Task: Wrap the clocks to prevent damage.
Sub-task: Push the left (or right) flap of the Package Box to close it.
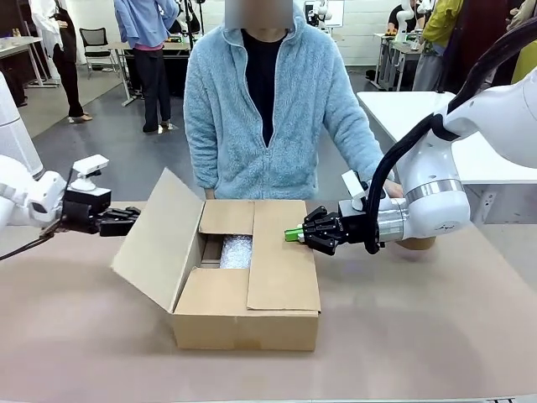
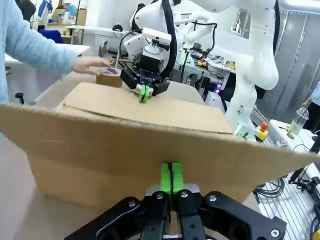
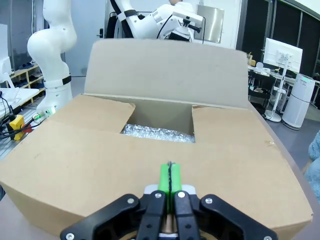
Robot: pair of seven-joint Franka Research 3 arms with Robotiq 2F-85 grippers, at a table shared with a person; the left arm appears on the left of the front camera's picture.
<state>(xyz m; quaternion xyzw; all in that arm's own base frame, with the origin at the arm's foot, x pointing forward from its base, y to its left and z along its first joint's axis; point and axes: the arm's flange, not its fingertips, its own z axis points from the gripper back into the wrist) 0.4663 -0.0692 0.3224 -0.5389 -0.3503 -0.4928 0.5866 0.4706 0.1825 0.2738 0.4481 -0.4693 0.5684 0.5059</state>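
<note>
My right claw (image 1: pixel 292 234) closed, empty, tips over folded right flap of cardboard box (image 1: pixel 243 327) mid-table (image 1: pixel 419 319). My left claw (image 1: pixel 134 215) closed, empty, just outside raised left flap. Bubble-wrapped clocks (image 1: pixel 236 252) inside box, visible through gap between flaps.

On the pinkish-brown table (image 1: pixel 436 336), near the middle and standing flat on its base, a large cardboard box (image 1: pixel 243 323), top flaps partly folded in, left flap angled outward. Toward the far right, set apart from the box, a brown tape roll (image 1: pixel 418 243) lying flat, mostly hidden in the front view
</note>
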